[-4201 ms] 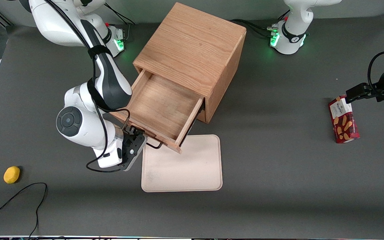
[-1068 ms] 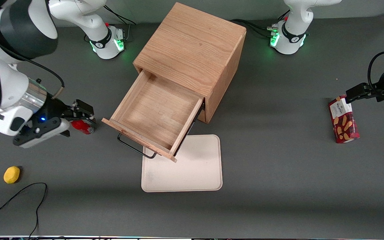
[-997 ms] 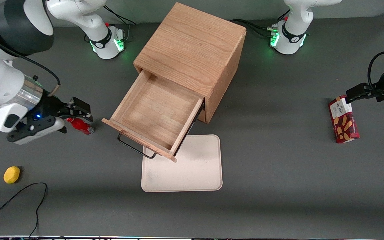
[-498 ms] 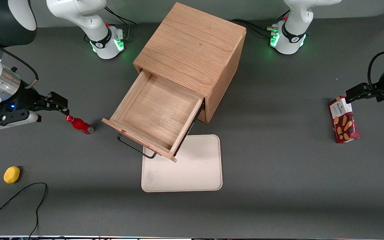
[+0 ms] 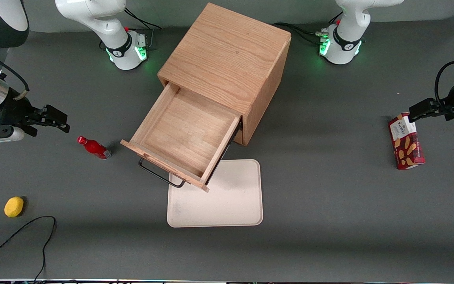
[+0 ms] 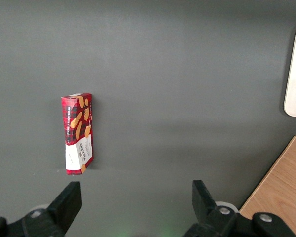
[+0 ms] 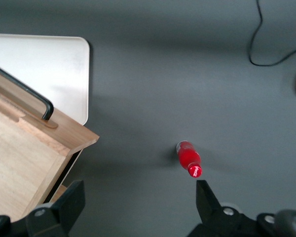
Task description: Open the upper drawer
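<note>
The upper drawer (image 5: 185, 134) of the oak cabinet (image 5: 227, 59) stands pulled far out, its light wood box empty. Its long black bar handle (image 5: 160, 176) hangs free over the tray's edge. The drawer's corner (image 7: 34, 148) and handle (image 7: 24, 91) also show in the right wrist view. My gripper (image 5: 55, 118) is open and empty, high above the table toward the working arm's end, well away from the drawer. Its two fingers (image 7: 71, 200) stand wide apart. The lower drawer is hidden under the upper one.
A small red bottle (image 5: 93, 147) stands between my gripper and the drawer; it also shows in the right wrist view (image 7: 189, 159). A cream tray (image 5: 215, 195) lies in front of the cabinet. A yellow lemon (image 5: 13, 206), a black cable (image 5: 18, 236) and a biscuit box (image 5: 405, 141) lie on the table.
My gripper let go of the handle after pulling the drawer further out. It then drew away toward the working arm's end, passing above the red bottle.
</note>
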Controlling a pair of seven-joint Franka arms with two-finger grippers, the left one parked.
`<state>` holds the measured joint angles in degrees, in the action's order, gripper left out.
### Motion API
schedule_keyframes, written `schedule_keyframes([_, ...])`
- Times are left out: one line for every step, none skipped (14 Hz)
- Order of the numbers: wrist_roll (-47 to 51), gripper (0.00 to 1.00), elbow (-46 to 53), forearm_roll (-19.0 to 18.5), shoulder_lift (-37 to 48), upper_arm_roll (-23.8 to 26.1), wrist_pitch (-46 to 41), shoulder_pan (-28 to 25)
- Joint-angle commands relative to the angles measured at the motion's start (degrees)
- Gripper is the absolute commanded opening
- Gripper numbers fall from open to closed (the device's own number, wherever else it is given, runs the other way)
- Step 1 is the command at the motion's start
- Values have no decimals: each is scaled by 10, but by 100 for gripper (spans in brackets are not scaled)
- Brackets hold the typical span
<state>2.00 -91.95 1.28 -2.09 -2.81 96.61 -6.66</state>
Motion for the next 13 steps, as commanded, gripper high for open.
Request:
schedule_keyframes([40, 100, -3, -16, 11, 4, 2, 7])
schedule_keyframes([42, 100, 0, -15, 9, -3, 2, 9])
schedule_keyframes([42, 100, 1, -11, 7, -16, 3, 8])
schedule_keyframes([42, 100, 1, -8, 5, -27, 3, 7])
schedule_keyframes([42, 100, 0, -8, 5, -29, 3, 8])
schedule_keyframes([42, 100, -1, -7, 7, -30, 3, 8])
schedule_keyframes([42, 100, -1, -6, 8, -30, 9, 14])
schedule_keyframes([42, 100, 2, -5, 8, -29, 10, 19])
schedule_keyframes([42, 100, 3, -5, 10, -29, 10, 19])
schedule_keyframes([37, 100, 4, -5, 14, -30, 10, 19])
schedule_keyframes([36, 100, 4, -2, 21, -29, 10, 21])
schedule_keyframes([35, 100, -2, 1, 35, -29, 10, 24])
schedule_keyframes([34, 100, -5, 1, 39, -29, 10, 28])
